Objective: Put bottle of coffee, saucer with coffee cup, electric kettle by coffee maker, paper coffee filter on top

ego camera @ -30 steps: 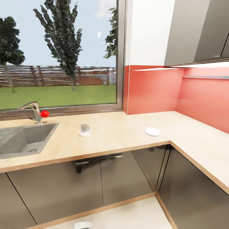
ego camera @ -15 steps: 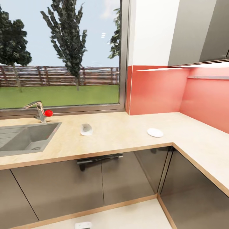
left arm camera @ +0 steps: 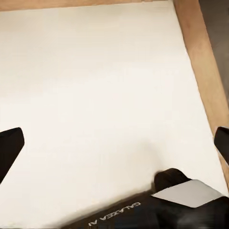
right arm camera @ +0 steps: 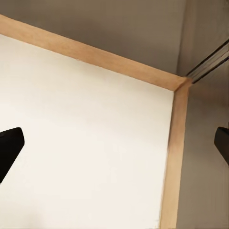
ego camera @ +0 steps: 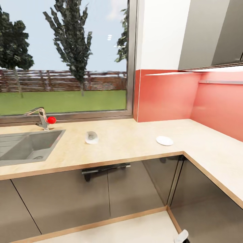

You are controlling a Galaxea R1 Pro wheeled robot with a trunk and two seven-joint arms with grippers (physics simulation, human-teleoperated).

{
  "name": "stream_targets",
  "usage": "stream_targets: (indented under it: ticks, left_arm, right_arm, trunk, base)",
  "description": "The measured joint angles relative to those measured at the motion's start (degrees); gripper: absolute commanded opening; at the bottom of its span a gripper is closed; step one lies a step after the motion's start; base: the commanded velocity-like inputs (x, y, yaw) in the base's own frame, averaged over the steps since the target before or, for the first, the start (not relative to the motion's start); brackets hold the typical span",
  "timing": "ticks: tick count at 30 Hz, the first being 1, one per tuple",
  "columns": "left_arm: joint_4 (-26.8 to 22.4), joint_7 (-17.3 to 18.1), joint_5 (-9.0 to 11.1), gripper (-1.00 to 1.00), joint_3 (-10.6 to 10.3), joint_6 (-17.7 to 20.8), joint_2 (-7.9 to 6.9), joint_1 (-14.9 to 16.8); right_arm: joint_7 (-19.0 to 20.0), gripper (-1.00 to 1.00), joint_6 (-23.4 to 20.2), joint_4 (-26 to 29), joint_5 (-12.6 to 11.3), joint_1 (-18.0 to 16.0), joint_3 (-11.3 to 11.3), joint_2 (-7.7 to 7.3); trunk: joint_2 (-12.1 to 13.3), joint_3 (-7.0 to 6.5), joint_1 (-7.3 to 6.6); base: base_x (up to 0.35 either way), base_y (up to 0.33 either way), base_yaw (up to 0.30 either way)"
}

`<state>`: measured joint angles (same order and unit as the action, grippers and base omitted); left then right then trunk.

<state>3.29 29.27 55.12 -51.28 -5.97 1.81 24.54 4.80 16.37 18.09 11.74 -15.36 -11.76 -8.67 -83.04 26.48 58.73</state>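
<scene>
On the light wood kitchen countertop (ego camera: 135, 148) lies a small white crumpled paper coffee filter (ego camera: 91, 137), right of the sink. A flat white saucer (ego camera: 164, 140) rests near the inner corner. A thin board that may be the kitchen shelf (ego camera: 219, 82) runs along the red backsplash at the right. The coffee maker, bottle of coffee, coffee cup and electric kettle are out of view. My left gripper (left arm camera: 116, 145) hangs open over the white floor, above the robot's base. My right gripper (right arm camera: 116, 144) is open too, over the floor by the cabinet corner. Both are empty.
A grey sink (ego camera: 27, 146) and a faucet (ego camera: 40, 118) with a red knob sit at the left under the window. Dark grey cabinet fronts (ego camera: 101, 199) with a wooden plinth stand below the L-shaped counter. A white robot part (ego camera: 182, 236) shows at the bottom edge.
The head view shifted slightly a second ago, then held still. The white robot part at the bottom middle is gone and one now shows at the bottom right. Filter and saucer have not moved.
</scene>
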Motion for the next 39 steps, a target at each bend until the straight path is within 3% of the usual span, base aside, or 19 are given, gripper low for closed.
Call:
stream_targets:
  ticks: [3, 6, 7, 9, 11, 14, 21, 27, 30, 35, 39]
  left_arm:
    - [-3.1, 9.9, 0.8, 1.00, 1.4, 0.2, -3.33, 0.0]
    - [-8.8, 12.0, 2.9, 1.00, 2.4, 1.8, -5.79, 0.0]
    - [-13.5, 12.3, 3.6, 1.00, 2.6, 3.8, -7.07, 0.0]
    - [-20.5, 12.3, 3.8, 1.00, 2.4, 6.6, -8.13, 0.0]
    - [-25.1, 12.1, 3.9, 1.00, 2.3, 8.2, -8.52, 0.0]
    - [-27.1, 11.9, 3.8, 1.00, 2.7, 8.7, -8.74, 0.0]
    - [-30.1, 11.8, 3.3, 1.00, 6.6, 8.7, -8.79, 0.1]
    - [-40.9, 11.5, 3.2, 1.00, 9.4, 8.8, -11.60, 0.1]
    - [-44.9, 11.4, 3.2, 1.00, 10.1, 8.8, -11.83, 0.1]
    - [-48.3, 10.8, 3.2, 1.00, 14.5, 8.7, -11.71, 0.1]
    - [-51.1, 10.8, 3.2, 1.00, 15.5, 8.4, -11.40, 0.1]
  right_arm:
    - [5.5, 1.00, -0.2, 0.3, -0.2, -2.0, 0.1, -0.70]
    - [9.8, 1.00, -2.8, 0.4, -0.6, -4.2, 0.2, -1.28]
    - [12.1, 1.00, -4.8, 0.5, -0.7, -5.6, 0.3, -1.42]
    - [13.9, 1.00, -6.0, 0.6, -0.7, -7.1, 0.3, -1.45]
    - [14.5, 1.00, -6.5, 0.6, -0.7, -7.8, 0.3, -1.44]
    - [14.5, 1.00, -6.5, 0.6, -0.6, -8.0, 0.2, -1.30]
    - [14.4, 1.00, -6.2, 1.3, -0.5, -8.1, 0.2, -1.48]
    - [14.7, 1.00, -6.4, 3.2, -0.4, -8.1, 0.3, -1.59]
    - [14.7, 1.00, -6.4, 3.9, -0.4, -8.1, 0.3, -1.60]
    - [14.7, 1.00, -6.4, 4.7, -0.3, -8.1, 0.3, -1.61]
    - [14.7, 1.00, -8.3, 10.8, -0.4, -8.1, 0.5, -2.58]
  trunk:
    - [0.0, 0.00, 0.00]
    - [0.0, 0.00, 0.00]
    - [0.0, -0.01, 0.00]
    - [0.0, 0.00, 0.00]
    - [0.0, 0.00, 0.00]
    - [0.0, 0.00, 0.00]
    - [0.0, 0.00, 0.03]
    - [0.0, 0.00, 0.04]
    - [0.0, 0.00, 0.03]
    - [0.0, 0.00, 0.01]
    - [0.0, 0.00, 0.00]
  base:
    - [0.000, 0.000, 0.000]
    - [0.000, 0.000, 0.000]
    - [0.000, 0.000, 0.000]
    - [0.000, 0.000, 0.000]
    - [0.000, 0.000, 0.000]
    - [-0.025, 0.000, 0.000]
    - [-0.288, 0.000, 0.000]
    - [-0.339, 0.000, 0.000]
    - [-0.295, 0.000, 0.000]
    - [-0.172, 0.000, 0.000]
    - [-0.024, 0.000, 0.000]
